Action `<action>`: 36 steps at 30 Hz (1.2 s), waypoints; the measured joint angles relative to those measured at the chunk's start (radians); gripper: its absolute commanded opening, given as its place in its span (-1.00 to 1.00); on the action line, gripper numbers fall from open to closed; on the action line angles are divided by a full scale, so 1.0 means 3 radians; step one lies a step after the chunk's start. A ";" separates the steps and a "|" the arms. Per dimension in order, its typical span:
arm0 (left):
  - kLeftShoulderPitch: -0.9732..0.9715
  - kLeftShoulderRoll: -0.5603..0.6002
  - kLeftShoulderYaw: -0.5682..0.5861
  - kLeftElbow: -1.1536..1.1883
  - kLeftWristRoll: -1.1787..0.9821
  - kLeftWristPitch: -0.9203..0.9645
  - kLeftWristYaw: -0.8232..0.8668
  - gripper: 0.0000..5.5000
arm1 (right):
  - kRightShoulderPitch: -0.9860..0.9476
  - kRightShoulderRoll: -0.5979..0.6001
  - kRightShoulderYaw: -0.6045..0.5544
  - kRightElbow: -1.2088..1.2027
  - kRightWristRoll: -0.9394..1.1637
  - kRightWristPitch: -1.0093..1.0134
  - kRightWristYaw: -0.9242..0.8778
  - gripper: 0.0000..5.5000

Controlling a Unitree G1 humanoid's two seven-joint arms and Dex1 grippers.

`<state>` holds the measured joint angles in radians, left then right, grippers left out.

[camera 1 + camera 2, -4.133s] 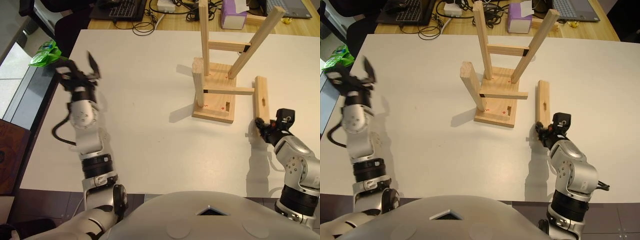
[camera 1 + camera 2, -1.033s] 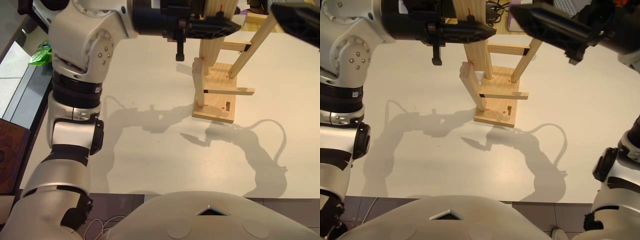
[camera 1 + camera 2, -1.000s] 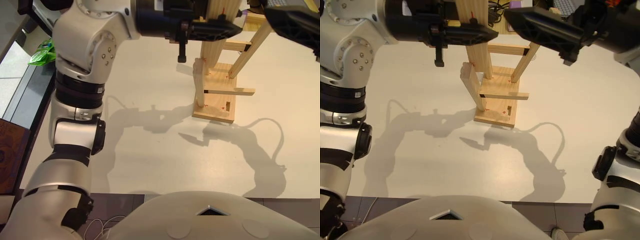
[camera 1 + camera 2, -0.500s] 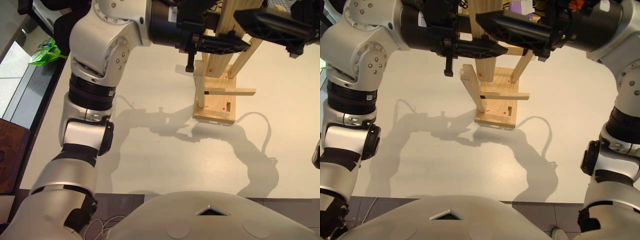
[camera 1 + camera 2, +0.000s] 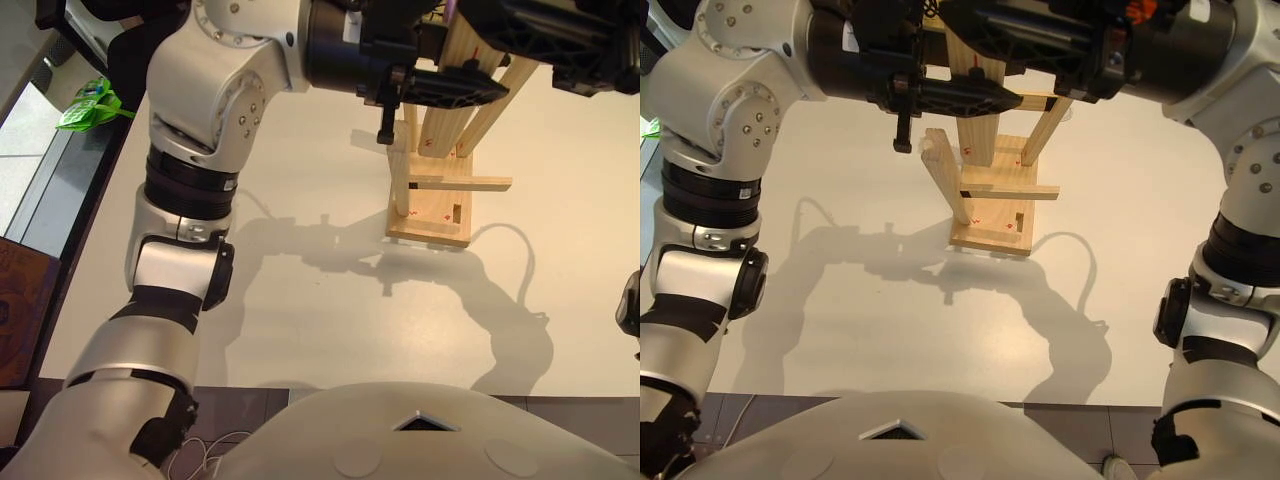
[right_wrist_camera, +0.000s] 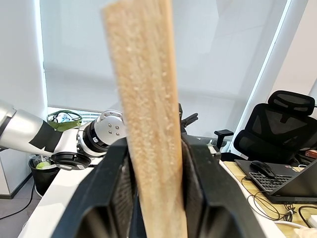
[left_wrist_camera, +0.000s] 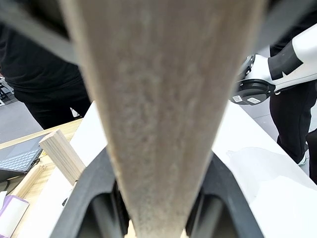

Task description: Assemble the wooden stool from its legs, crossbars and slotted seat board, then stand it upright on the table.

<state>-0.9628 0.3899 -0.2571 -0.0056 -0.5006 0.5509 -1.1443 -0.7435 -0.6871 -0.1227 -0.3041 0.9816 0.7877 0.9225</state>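
Observation:
The stool stands upside down on the white table [image 5: 300,310], its slotted seat board [image 5: 432,222] flat and legs pointing up. A crossbar [image 5: 465,183] joins the short front leg [image 5: 401,185] towards the right. A tilted leg [image 5: 495,105] rises behind. Above the seat hangs a loose wooden leg [image 5: 445,115], close to the head camera. My right gripper [image 5: 965,25] is shut on its upper part [image 6: 148,99]. My left gripper [image 5: 480,88] comes in from the left, and its dark fingers [image 7: 94,198] are shut around the same leg [image 7: 158,99].
A desk with cables, a keyboard and a purple box [image 5: 455,8] borders the table's far edge. A green object [image 5: 85,108] lies off the left edge. Open tabletop lies left of and in front of the stool. An office chair [image 6: 277,129] stands behind.
Four seconds ago the leg lay on the table right of the stool, both arms low. Since then the right gripper carried it left over the seat and the left gripper slid right onto it.

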 measured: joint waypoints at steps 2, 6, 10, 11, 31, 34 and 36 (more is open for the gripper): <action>0.0000 -0.0007 0.0004 0.0003 0.0001 0.0000 -0.0002 -0.63 | 0.0000 0.0000 -0.0004 -0.0002 -0.0003 0.0000 0.0000 -0.59; -0.0029 -0.0058 0.0033 0.0039 0.0004 -0.0009 0.0023 -0.49 | -0.0010 0.0018 -0.0040 0.0000 -0.0035 -0.0043 -0.0010 -0.59; -0.0094 -0.0160 0.0144 0.0130 0.0069 -0.0118 0.0209 -0.27 | -0.0043 0.0056 -0.0134 0.0037 -0.0112 -0.0165 -0.0184 -0.62; -0.0113 -0.0186 0.0184 0.0149 0.0069 -0.0138 0.0244 -0.18 | -0.0047 0.0077 -0.0154 0.0043 -0.0121 -0.0193 -0.0213 -0.62; 0.0766 0.0062 0.2151 -0.0415 -0.0207 0.0042 0.2175 0.09 | 0.0819 0.0506 -0.1506 -0.0138 -0.0147 -0.0718 -0.1773 -0.63; 0.1749 0.0028 0.1818 -0.0610 0.0207 0.0015 0.2361 0.09 | 0.1199 0.0676 -0.1633 -0.0254 -0.0248 -0.0816 -0.2078 -0.63; 0.2481 0.0017 0.1222 -0.0653 0.0623 -0.0033 0.2397 0.09 | 0.1423 0.0785 -0.1717 -0.0265 -0.0356 -0.0921 -0.2261 -0.63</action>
<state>-0.2185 0.3950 0.1096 -0.2015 -0.3135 0.5409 -0.4251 -0.3166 -0.4516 -0.6378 -0.3837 0.8747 0.5113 0.2441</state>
